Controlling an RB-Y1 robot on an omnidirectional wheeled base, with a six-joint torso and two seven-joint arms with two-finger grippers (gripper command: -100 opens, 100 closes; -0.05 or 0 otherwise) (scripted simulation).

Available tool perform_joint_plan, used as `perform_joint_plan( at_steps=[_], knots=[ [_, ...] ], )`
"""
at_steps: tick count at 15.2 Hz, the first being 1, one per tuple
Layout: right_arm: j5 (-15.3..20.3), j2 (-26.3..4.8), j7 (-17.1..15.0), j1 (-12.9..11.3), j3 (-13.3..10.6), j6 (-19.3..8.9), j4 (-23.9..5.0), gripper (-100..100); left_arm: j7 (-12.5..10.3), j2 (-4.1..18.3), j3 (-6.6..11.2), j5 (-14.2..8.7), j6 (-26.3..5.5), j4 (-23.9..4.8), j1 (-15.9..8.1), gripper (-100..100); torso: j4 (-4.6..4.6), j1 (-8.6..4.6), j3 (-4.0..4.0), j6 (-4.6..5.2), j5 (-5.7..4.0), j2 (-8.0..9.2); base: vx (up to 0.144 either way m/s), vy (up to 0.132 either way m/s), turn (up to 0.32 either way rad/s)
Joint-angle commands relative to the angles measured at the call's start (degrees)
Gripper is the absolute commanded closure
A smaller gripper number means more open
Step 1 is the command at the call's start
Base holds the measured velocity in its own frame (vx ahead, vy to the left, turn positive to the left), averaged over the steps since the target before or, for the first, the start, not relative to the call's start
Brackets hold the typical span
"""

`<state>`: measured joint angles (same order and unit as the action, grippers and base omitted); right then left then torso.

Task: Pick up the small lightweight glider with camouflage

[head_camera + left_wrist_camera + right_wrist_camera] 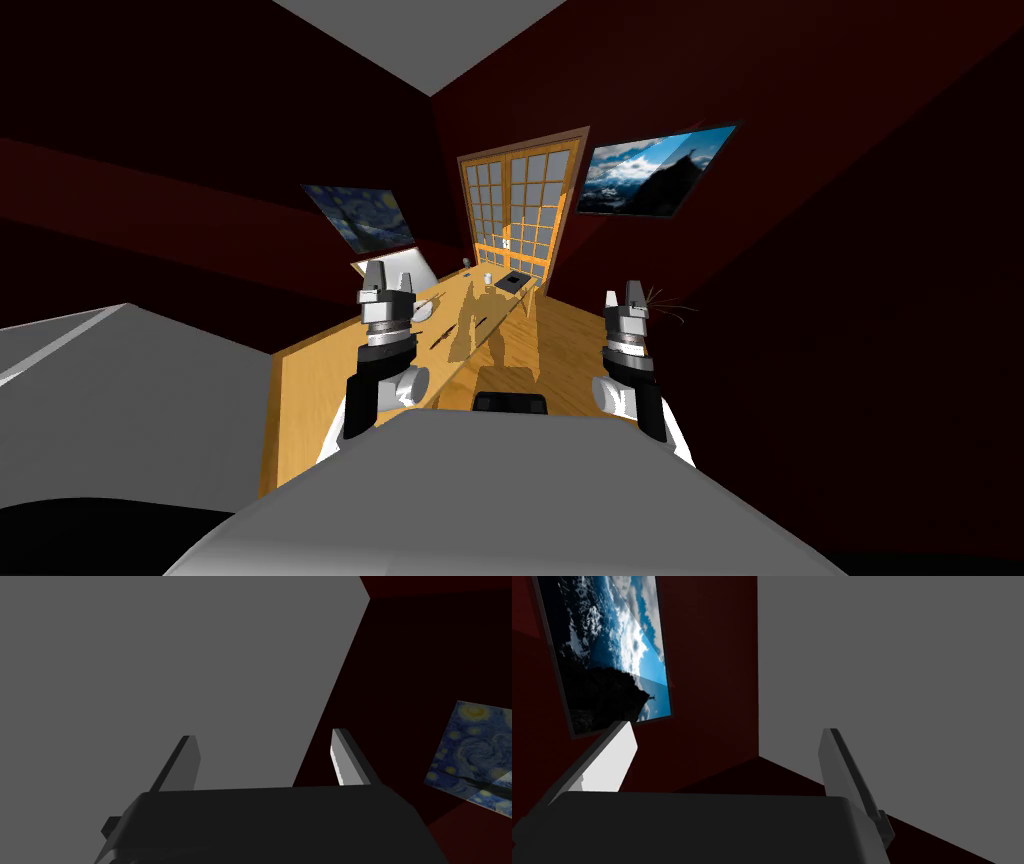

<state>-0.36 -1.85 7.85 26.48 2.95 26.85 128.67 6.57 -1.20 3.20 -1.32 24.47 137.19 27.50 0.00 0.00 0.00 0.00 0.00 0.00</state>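
Above the near end of the wooden table (310, 390), both arms were held up with their fingers pointing away from the tabletop. The left gripper (390, 278) stood over the table's left edge and the right gripper (621, 296) just off its right edge. In each wrist view the two fingers stood wide apart with nothing between them, so both grippers were fully open and empty. The task looked barely begun: nothing was grasped, and neither gripper was lowered toward anything on the table. Small things lay further along the table. There was a pale flat shape (425, 308) just beyond the left gripper, a few thin dark slivers (440, 338) near the table's middle, and a small white cup (488, 278) and a dark flat tray (512, 281) at the far end. The glider was probably among the first two (a dark sliver seemed the likelier), but all of them were too small for any camouflage pattern to be made out. Judging by this, nearly the whole job remained: settling which thing was the glider, bringing one arm down over it, closing on it gently since it should be light, and lifting it off the table.
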Motion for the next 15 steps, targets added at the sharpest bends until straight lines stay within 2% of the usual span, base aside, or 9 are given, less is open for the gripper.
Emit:
perform_joint_plan(
  at_steps=[1,2,3,5,6,8,11,14,15],
  knots=[
    [0.0,0.0,0.0,0.0,0.0,0.0,0.0,0,-0.3,2.2,0.29,-0.3,-0.7,-0.6,-0.1,-100,0.00,0.00,0.00,0.00,0.00,0.00,0.003,-0.001,-0.019],
    [0.0,0.0,0.0,0.0,0.0,0.0,0.0,0,-0.5,3.7,0.59,-0.5,-1.4,-1.3,-0.3,-100,0.00,0.01,0.00,0.00,0.00,-0.01,0.008,-0.003,-0.043],
    [0.0,0.0,0.0,0.0,0.0,0.0,0.0,0,-0.5,3.8,0.59,-0.5,-1.4,-1.3,-0.3,-100,-0.01,0.02,-0.01,0.01,0.00,-0.02,0.010,-0.002,-0.030],
    [0.0,0.0,0.0,0.0,0.0,0.0,0.0,0,-1.3,6.9,1.45,-1.3,-3.5,-3.3,-0.7,-100,-0.01,0.02,-0.03,0.01,0.00,-0.05,0.017,-0.003,-0.041],
    [0.0,0.0,0.0,0.0,0.0,0.0,0.0,0,-1.3,7.0,1.45,-1.3,-3.5,-3.3,-0.7,-100,-0.02,0.02,-0.04,0.01,0.01,-0.07,0.019,-0.001,-0.048],
    [0.0,0.0,0.0,0.0,0.0,0.0,0.0,0,-2.4,9.9,2.64,-2.4,-6.3,-6.0,-1.3,-100,-0.02,0.02,-0.05,0.01,0.01,-0.09,0.022,-0.004,-0.064],
    [0.0,0.0,0.0,0.0,0.0,0.0,0.0,0,-3.1,11.5,3.34,-3.0,-8.1,-7.6,-1.6,-100,-0.03,0.03,-0.07,0.01,0.01,-0.13,0.025,-0.004,-0.060],
    [0.0,0.0,0.0,0.0,0.0,0.0,0.0,0,-4.6,14.1,4.94,-4.5,-11.6,-11.3,-2.3,-100,-0.03,0.02,-0.07,0.01,0.01,-0.12,0.025,-0.004,-0.059],
    [0.0,0.0,0.0,0.0,0.0,0.0,0.0,0,-4.6,14.1,4.94,-4.5,-12.0,-11.3,-2.3,-100,-0.03,0.01,-0.08,0.02,0.01,-0.14,0.028,-0.006,-0.059]
  ],
)
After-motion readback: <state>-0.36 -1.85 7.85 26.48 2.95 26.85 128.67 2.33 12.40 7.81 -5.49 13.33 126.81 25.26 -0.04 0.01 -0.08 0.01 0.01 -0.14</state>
